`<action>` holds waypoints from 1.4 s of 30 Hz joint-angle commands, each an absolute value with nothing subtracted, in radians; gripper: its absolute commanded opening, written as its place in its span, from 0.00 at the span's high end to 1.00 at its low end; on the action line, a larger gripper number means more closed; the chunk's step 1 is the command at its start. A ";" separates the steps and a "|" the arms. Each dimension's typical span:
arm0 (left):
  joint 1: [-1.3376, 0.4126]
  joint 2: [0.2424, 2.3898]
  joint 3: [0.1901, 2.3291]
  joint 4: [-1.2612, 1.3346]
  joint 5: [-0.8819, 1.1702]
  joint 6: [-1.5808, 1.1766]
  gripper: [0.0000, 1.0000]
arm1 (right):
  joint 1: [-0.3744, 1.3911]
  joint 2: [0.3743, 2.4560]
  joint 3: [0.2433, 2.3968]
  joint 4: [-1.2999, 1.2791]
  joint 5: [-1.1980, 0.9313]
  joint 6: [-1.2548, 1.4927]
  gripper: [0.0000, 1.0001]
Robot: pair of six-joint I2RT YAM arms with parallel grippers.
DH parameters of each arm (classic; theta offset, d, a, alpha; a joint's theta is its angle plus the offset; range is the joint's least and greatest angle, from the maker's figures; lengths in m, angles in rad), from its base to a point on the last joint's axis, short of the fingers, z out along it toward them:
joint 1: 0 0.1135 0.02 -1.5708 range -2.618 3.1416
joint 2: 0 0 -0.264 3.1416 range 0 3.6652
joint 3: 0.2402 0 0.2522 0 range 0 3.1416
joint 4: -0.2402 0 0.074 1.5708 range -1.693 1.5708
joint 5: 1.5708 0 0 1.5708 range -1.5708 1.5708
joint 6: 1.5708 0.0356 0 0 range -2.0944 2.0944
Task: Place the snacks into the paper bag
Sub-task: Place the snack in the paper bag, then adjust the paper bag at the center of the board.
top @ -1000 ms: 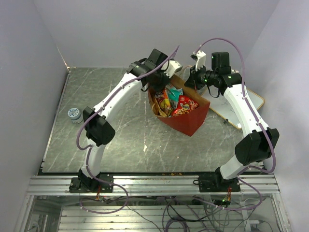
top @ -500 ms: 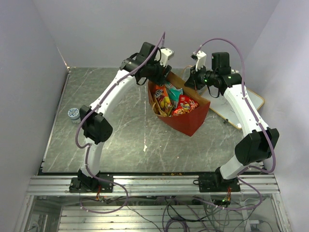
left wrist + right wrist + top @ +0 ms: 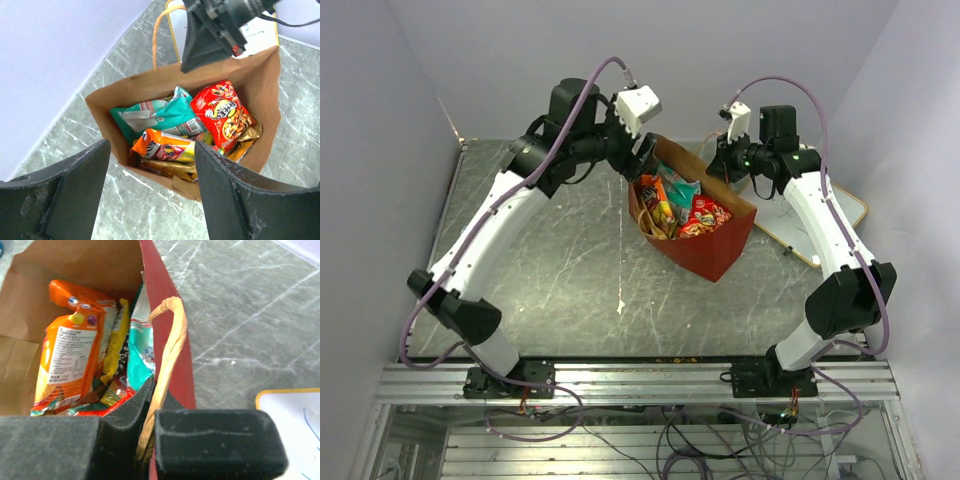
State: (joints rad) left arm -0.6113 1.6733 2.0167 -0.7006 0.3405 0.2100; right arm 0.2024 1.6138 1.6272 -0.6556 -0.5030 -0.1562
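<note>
The paper bag [image 3: 712, 245] is seen standing with its mouth open on the bench [image 3: 550, 270], right of the middle and between the two arms. Its outside is red and its inside brown. Several snacks are already held inside it. From the left wrist view, a teal packet [image 3: 160, 115] is seen lying against the far side, a red packet [image 3: 225, 112] beside it, an orange packet [image 3: 165, 147] nearer the camera, and a gold bag [image 3: 250, 132] tucked under the red one. In the right wrist view a yellow packet [image 3: 117, 340] is also made out, wedged between the orange and teal ones.

The left tool [image 3: 644, 165] is held above the bag's far left corner. Its fingers [image 3: 75, 185] are spread wide apart, nothing is carried between them, and the bag's mouth is framed in the gap.

The right tool [image 3: 149, 430] is closed on the bag's rim at the far right side. The red wall and a looped tan handle [image 3: 170, 355] are pinched between its pads, so the bag is gripped there.

A white board [image 3: 845, 210] with a yellow edge is laid flat on the bench just right of the bag. A small round tin [image 3: 472, 236] is set near the left edge of the bench, well apart from the bag.
</note>
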 commanded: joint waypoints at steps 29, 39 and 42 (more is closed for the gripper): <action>-0.609 1.499 1.689 -0.606 0.375 0.412 0.26 | 0.153 1.794 1.899 -0.876 -0.545 -0.277 0.80; -0.568 1.433 1.588 -0.484 -0.035 0.202 0.28 | 0.197 1.730 1.847 -0.845 -0.456 -0.271 0.68; -0.530 1.398 1.488 -0.478 -0.004 0.140 0.30 | 0.197 1.711 1.820 -0.828 -0.398 -0.265 0.63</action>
State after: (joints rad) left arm -0.5739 1.4441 1.5894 -0.5106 0.0582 0.2436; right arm 0.2001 1.7573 1.8534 -0.8513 -0.4801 -0.2775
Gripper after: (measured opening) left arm 0.713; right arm 0.344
